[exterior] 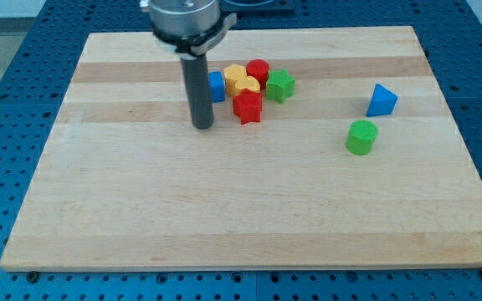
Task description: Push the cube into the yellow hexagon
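my tip [203,126] | just left-below blue cube [217,86] | cube touching yellow hexagon [235,74]

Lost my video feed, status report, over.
My tip down at the view's left of the cluster. Blue cube behind the rod, touching the yellow hexagon. Red star beside them, not blocking.

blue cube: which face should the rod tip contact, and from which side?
No grasp here, only a push. Press the blue cube's view-left face, which my tip partly hides, standing just below-left of it. The yellow hexagon sits directly at the cube's view-right, apparently touching, so come from the view's left and push rightward.
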`<act>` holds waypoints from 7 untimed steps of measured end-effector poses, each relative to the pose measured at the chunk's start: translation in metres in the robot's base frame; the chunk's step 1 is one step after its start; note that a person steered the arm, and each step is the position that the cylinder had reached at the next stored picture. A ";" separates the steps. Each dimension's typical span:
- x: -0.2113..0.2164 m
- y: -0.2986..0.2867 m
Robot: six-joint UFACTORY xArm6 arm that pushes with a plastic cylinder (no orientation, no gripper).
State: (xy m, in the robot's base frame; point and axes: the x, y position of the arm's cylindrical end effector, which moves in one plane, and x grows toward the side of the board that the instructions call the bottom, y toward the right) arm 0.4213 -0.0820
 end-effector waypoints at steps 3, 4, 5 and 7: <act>-0.091 -0.037; -0.095 -0.037; -0.095 -0.030; -0.095 -0.028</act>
State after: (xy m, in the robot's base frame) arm 0.3268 -0.1101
